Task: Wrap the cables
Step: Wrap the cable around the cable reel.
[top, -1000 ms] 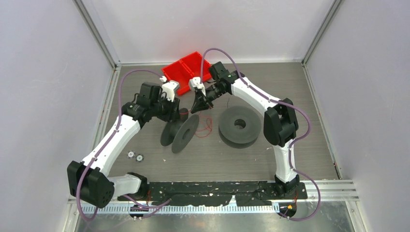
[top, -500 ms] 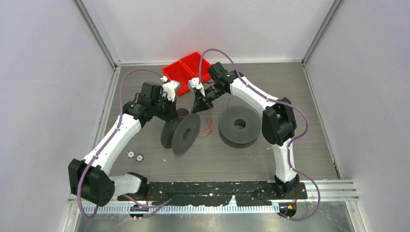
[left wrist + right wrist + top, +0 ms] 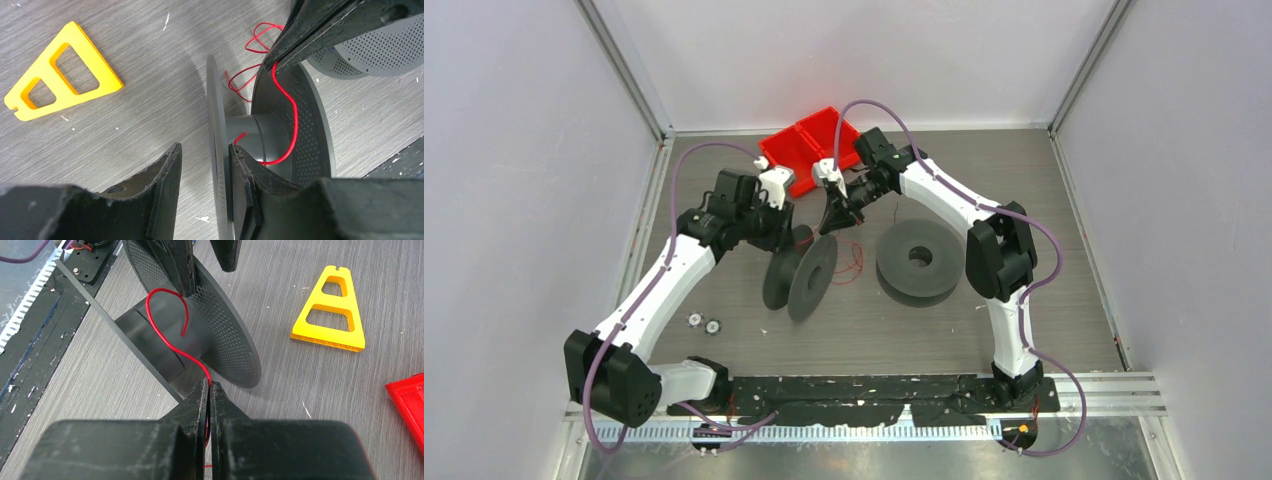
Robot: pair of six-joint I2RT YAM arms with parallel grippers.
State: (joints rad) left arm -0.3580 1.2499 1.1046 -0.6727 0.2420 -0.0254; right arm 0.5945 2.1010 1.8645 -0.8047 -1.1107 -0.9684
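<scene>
A dark grey spool [image 3: 800, 277] stands on edge at the table's middle. My left gripper [image 3: 787, 236] is open and straddles its near flange [image 3: 215, 150]; the right finger [image 3: 242, 185] touches the flange's inner side and the left finger [image 3: 167, 185] stands apart. The thin red wire [image 3: 295, 120] loops over the hub [image 3: 260, 132], its free end lying on the hub. My right gripper [image 3: 834, 214] is shut on the wire [image 3: 187, 357] just above the far perforated flange [image 3: 225, 335]. Loose wire [image 3: 853, 262] lies on the table beside the spool.
A second grey spool [image 3: 919, 258] lies flat to the right. A red bin [image 3: 809, 146] stands at the back. A yellow triangular piece [image 3: 102, 70] lies near the upright spool, also in the right wrist view [image 3: 327, 339]. Two small white round parts [image 3: 704, 323] lie front left.
The upright spool has turned to sit more edge-on in the top view. My right gripper has stayed in place with the wire in it.
</scene>
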